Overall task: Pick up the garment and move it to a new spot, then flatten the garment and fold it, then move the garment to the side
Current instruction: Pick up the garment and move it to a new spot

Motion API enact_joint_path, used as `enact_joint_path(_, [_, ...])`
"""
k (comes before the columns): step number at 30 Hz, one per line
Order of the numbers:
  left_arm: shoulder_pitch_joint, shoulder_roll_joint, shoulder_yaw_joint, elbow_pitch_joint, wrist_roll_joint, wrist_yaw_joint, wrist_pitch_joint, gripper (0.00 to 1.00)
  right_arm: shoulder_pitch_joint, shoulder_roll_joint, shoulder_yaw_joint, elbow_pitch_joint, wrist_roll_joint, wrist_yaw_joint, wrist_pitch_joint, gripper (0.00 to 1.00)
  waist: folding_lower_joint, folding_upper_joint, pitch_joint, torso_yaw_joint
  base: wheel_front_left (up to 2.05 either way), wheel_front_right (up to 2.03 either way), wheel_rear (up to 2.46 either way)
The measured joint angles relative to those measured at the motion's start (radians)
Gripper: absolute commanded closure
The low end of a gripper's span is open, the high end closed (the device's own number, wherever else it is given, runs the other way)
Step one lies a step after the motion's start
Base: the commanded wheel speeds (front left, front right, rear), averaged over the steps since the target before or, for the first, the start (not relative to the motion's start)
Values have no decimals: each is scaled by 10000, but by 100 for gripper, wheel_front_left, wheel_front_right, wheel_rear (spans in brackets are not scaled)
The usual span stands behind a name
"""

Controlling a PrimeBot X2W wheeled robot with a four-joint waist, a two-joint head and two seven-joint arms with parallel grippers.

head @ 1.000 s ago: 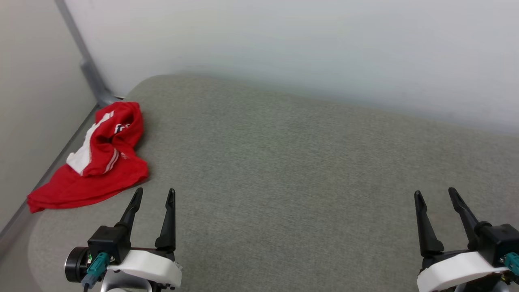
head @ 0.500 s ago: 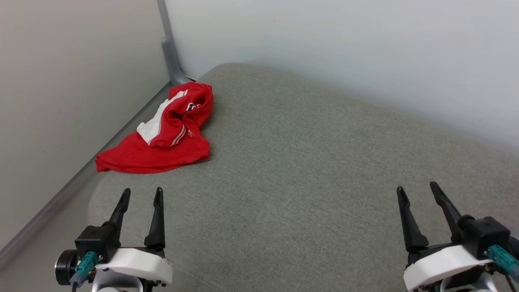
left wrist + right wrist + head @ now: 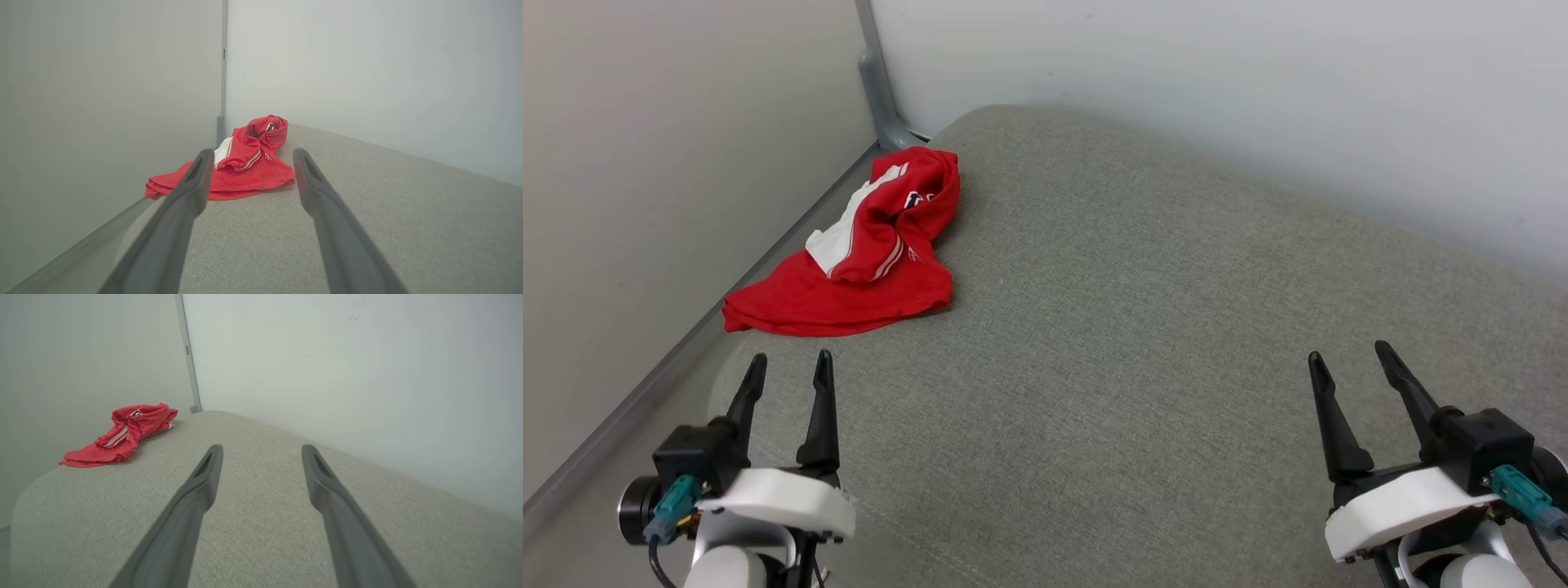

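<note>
Head view has swung since a second ago: camera motion, not the cloth's. The garment (image 3: 849, 269) is the same crumpled heap at the far left corner of the grey cushion (image 3: 1135, 327), beside the wall (image 3: 645, 163). Left tool (image 3: 792, 355) spread, empty, near its front hem. Right tool (image 3: 1347, 349) spread, empty, well apart.

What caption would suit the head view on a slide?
Open left gripper and right gripper over a grey cushion; crumpled red shirt lies ahead of the left one, by the wall.
</note>
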Motion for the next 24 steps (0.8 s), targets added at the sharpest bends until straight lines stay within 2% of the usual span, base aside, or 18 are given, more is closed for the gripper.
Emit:
enact_joint_path(6, [-1390, 412, -261, 694, -510, -25, 0, 0, -38, -2, -219, -431, -257, -2, 324, 0, 0, 0, 470, -36, 0, 0, 0])
enact_joint_path(11, [-2729, 1143, -215, 1503, -1158, -35, 320, 0, -376, 10, -174, -1035, -732, 0, 765, 0, 1, 0, 1198, -377, 0, 0, 0])
enact_joint_path(15, [-3916, 1891, -431, 2399, -1919, -36, 1099, 0, -690, 8, -136, -1484, -1106, 0, 1127, 0, 1, 0, 1942, -726, 0, 0, 0])
enact_joint_path(24, [-6135, 3829, -1768, 4077, -4454, -36, 3609, 0, -1598, 8, 56, -2201, -1820, 0, 1630, 0, 2, 0, 3814, -1504, 0, 0, 0])
